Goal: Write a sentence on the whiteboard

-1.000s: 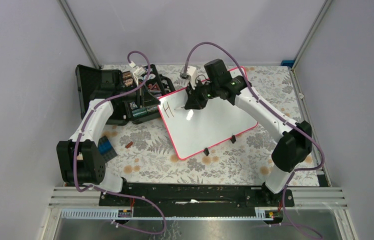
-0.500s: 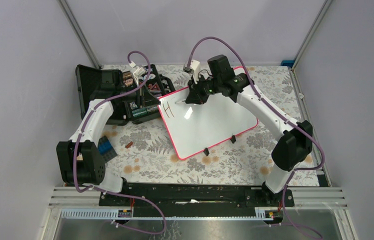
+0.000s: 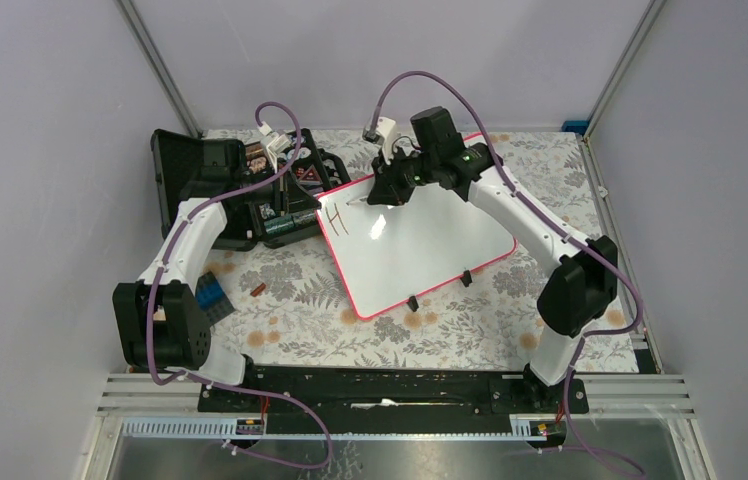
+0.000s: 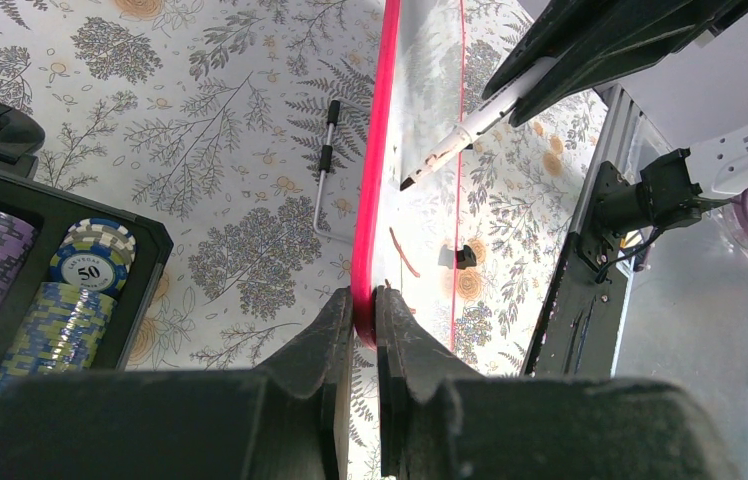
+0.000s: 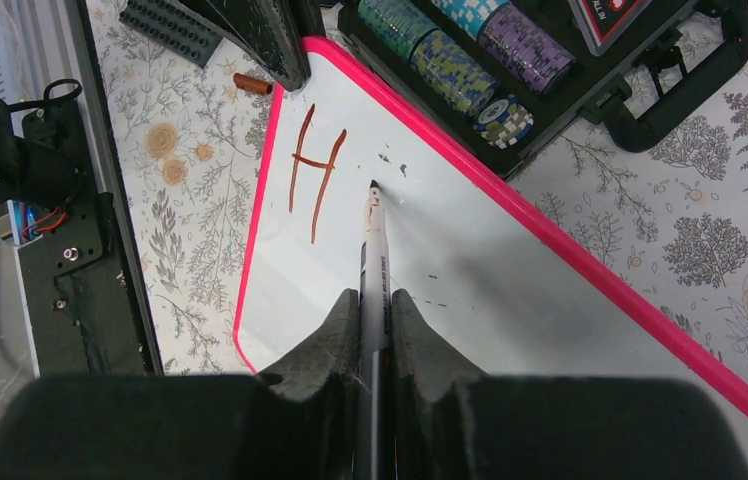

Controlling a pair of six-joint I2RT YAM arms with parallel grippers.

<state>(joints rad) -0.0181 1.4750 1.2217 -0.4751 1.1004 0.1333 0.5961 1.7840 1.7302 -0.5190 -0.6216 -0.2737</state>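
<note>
The whiteboard (image 3: 420, 245), white with a pink-red rim, lies tilted on the floral table. Of the sentence, only a brownish "H" (image 3: 337, 221) shows, near the board's left corner; it also shows in the right wrist view (image 5: 315, 170). My left gripper (image 4: 364, 300) is shut on the board's rim (image 4: 375, 200) at that corner. My right gripper (image 5: 375, 300) is shut on a marker (image 5: 376, 250). The marker's tip (image 5: 374, 186) is just right of the "H", at or very close to the board surface. The marker also shows in the left wrist view (image 4: 460, 130).
An open black case (image 3: 260, 190) of poker chips (image 5: 510, 60) sits at the board's far-left edge, next to my left gripper. Two black clips (image 3: 413, 302) sit on the board's near edge. A blue block (image 3: 212, 293) and a small brown piece (image 3: 258, 290) lie at left.
My right gripper has moved the marker a little toward the far edge of the board, to the right of the "H". No new stroke shows. The left arm has not moved.
</note>
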